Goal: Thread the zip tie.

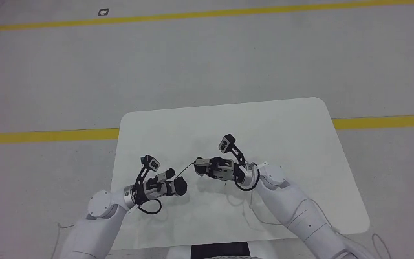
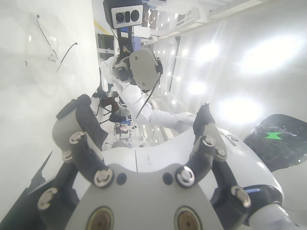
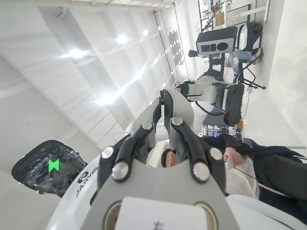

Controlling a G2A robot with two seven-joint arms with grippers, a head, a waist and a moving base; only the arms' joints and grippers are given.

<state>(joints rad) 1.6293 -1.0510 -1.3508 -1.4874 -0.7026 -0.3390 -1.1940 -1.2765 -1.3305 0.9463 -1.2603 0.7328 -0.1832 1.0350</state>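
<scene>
A thin black zip tie (image 1: 185, 167) sticks out from my right gripper (image 1: 202, 167), which is shut on it above the white table (image 1: 291, 129). In the left wrist view the same zip tie (image 2: 150, 94) slants down from the right gripper (image 2: 144, 71), its free tip ending between my left gripper's (image 2: 144, 110) open fingers (image 2: 82, 113) without touching either one. In the top view my left gripper (image 1: 179, 186) sits just below and to the left of the tie. The right wrist view has its own pads (image 3: 165, 100) pressed together, with the left gripper (image 3: 230, 106) beyond them.
A clear plastic bag (image 2: 48, 41) with a few spare black zip ties lies flat on the table, off to the side of both grippers. The table's far half (image 1: 226, 126) is bare white surface. A yellow floor line (image 1: 58, 136) runs beyond the table's edge.
</scene>
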